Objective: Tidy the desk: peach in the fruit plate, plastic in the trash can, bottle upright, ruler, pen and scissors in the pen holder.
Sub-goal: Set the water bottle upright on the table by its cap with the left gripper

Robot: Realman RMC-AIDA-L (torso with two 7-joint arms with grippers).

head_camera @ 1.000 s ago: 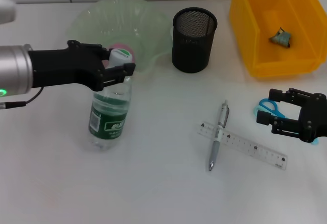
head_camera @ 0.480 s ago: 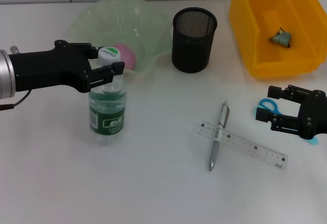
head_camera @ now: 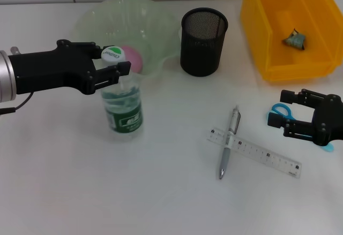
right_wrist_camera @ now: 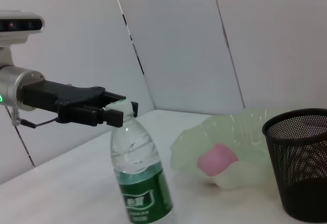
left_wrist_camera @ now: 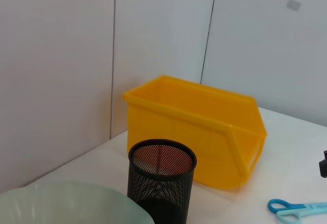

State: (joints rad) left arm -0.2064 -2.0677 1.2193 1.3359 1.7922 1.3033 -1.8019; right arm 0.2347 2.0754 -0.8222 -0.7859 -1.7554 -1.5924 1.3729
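A clear water bottle with a green label stands slightly tilted at the left of the table. My left gripper is shut on its white cap and neck. The same grip shows in the right wrist view, with the left gripper on the bottle. The pink peach lies in the pale green fruit plate. My right gripper is open over the blue scissors. The pen lies across the clear ruler. The black mesh pen holder is empty.
The yellow trash bin at the back right holds a crumpled plastic piece. In the left wrist view the pen holder, the bin and the scissors show.
My left gripper drew back left with the bottle, bringing it near upright; since then the bottle's base has swung right, bringing it nearer upright. The right gripper stays over the scissors.
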